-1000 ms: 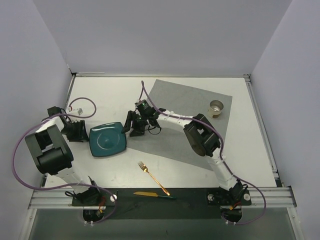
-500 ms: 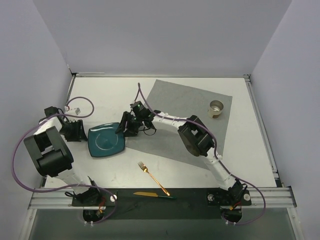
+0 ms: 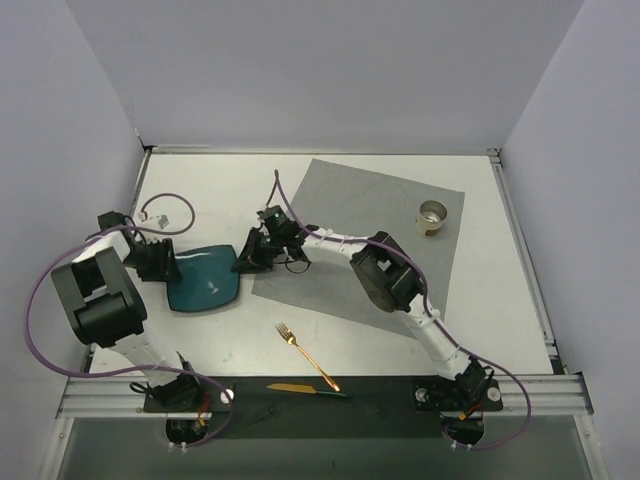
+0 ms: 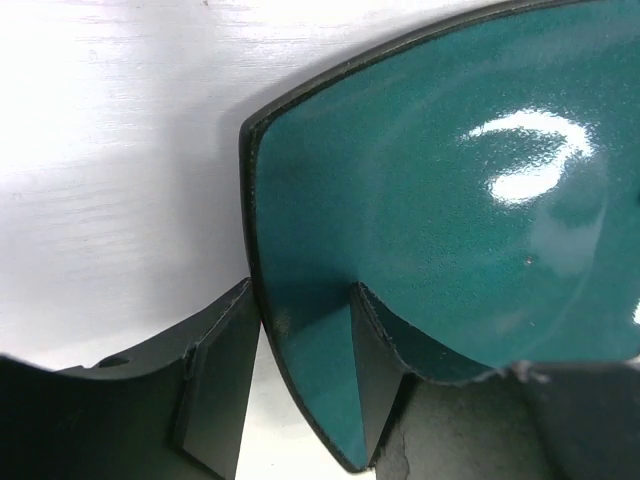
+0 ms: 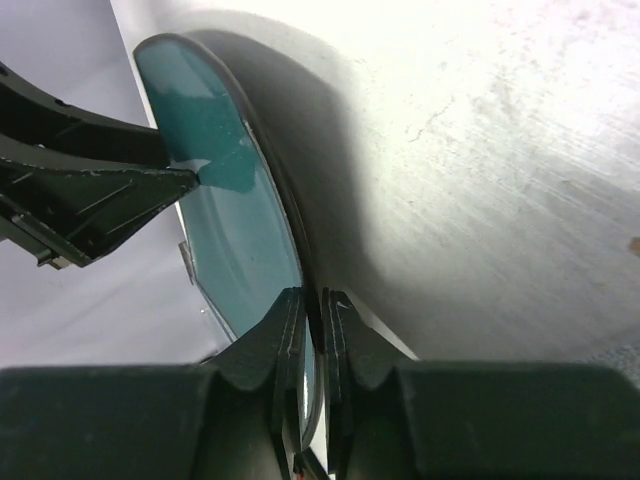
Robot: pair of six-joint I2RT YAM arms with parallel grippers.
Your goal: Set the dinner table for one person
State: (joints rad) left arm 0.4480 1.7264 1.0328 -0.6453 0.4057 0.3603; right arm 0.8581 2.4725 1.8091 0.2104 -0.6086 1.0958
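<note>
Step in hand: placing the glossy teal square plate with rounded corners [image 3: 205, 280]. It lies toward the left edge of the large flat white rectangular worktop [image 3: 210, 180], just beside the near-left corner of the grey square cloth placemat [image 3: 380, 210] and not on it.

Your right tool [image 5: 313, 300] is closed on the plate's thin right rim. Your left tool [image 4: 300, 295] has its jaws apart, straddling the plate's left corner. Bare white shows between one finger and the rim, so nothing is clamped there.

Next move, as I judge it: back the left tool off, then carry the plate right onto the placemat's middle. Keep it low, since a glazed rim can slip from a thin pinch.

The worktop fills the booth floor under both arms. It is matte and metal-railed, with a black strip along the near edge.
</note>
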